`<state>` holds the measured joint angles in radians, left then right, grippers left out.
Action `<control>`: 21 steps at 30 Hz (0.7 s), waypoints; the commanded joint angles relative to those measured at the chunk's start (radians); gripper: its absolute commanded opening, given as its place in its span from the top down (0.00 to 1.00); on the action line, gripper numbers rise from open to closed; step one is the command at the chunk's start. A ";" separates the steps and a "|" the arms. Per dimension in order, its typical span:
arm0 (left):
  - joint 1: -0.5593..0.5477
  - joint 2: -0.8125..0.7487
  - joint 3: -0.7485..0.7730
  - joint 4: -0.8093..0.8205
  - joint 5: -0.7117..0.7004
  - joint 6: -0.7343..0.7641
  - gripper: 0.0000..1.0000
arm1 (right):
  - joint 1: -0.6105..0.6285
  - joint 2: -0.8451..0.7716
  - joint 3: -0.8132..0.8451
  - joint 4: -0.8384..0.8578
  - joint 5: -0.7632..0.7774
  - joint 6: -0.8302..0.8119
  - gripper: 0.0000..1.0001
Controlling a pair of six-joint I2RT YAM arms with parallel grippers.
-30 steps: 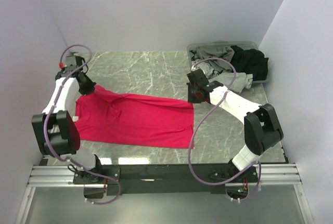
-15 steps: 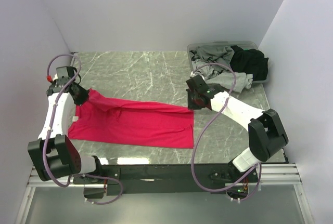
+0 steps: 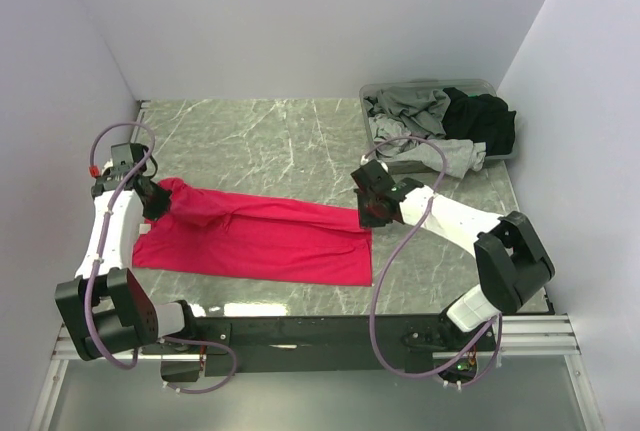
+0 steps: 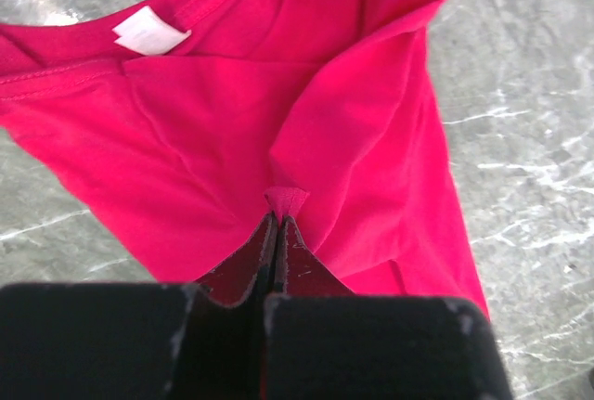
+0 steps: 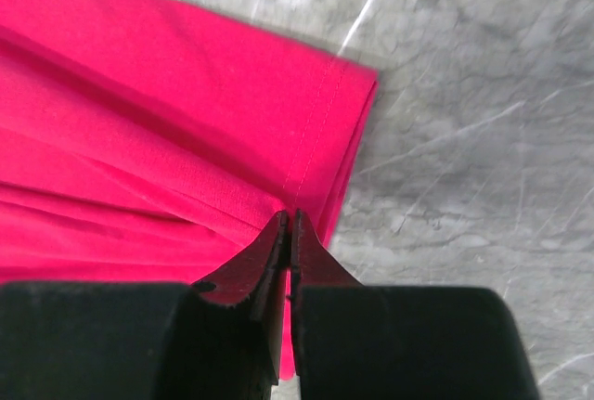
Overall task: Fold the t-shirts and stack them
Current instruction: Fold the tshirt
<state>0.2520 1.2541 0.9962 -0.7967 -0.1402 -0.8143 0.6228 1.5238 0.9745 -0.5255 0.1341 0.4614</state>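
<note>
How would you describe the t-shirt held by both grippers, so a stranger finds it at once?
On the near half of the marble table, one t-shirt lies spread, its ends pinched by the left gripper and the right gripper. It alone is pinkish-red; the other shirts, grey and black, are heaped in the tub at the far right.

The table [image 3: 290, 141] has a dark grey top with thin white lines on it, like stone. A red shirt [image 3: 260, 241] lies on it, stretched long from the left side to about the middle, flat at the near edge and wrinkled at the far edge. A grey tub [image 3: 480, 83] sits in the far right corner, apart from the shirt.
</note>
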 commanded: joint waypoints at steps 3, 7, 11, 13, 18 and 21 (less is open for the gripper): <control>0.007 -0.028 -0.028 -0.001 -0.025 -0.008 1.00 | 0.028 0.003 -0.028 -0.025 0.041 0.042 1.00; 0.009 -0.030 -0.050 -0.001 -0.039 0.001 1.00 | 0.044 -0.004 -0.037 -0.039 0.058 0.062 1.00; 0.009 -0.039 -0.048 -0.022 -0.064 -0.003 1.00 | 0.061 -0.007 -0.043 -0.051 0.078 0.082 1.00; 0.009 -0.044 -0.034 -0.032 -0.081 -0.008 0.99 | 0.068 -0.002 -0.042 -0.056 0.087 0.088 1.00; 0.009 -0.041 0.041 -0.079 -0.114 -0.022 0.99 | 0.071 0.012 -0.027 -0.068 0.102 0.092 1.00; 0.009 -0.041 0.064 -0.096 -0.145 -0.020 0.99 | 0.071 0.022 -0.014 -0.073 0.110 0.089 1.00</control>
<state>0.2550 1.2407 0.9997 -0.8654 -0.2298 -0.8257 0.6868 1.5326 0.9405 -0.5694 0.2008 0.5381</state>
